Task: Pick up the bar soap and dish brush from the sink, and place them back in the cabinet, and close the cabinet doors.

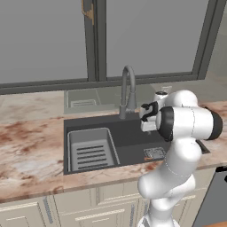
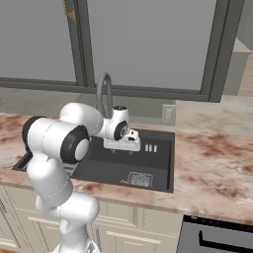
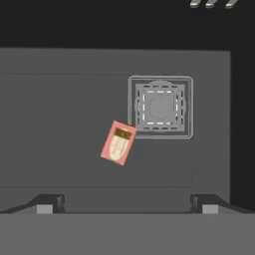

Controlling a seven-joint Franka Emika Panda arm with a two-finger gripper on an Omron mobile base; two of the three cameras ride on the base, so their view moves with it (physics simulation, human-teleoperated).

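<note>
Two dark gripper fingertips [image 3: 50, 203] stand wide apart, holding nothing; the hand view reveals the small reddish-pink rectangular bar soap [image 3: 118, 143] lying tilted on the dark grey sink floor [image 3: 60, 124], touching the square drain [image 3: 160, 107]

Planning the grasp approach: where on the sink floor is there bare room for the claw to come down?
Bare floor lies left of the bar soap and below it, toward the sink wall. It is tight on the soap's right, where its corner meets the drain.
</note>
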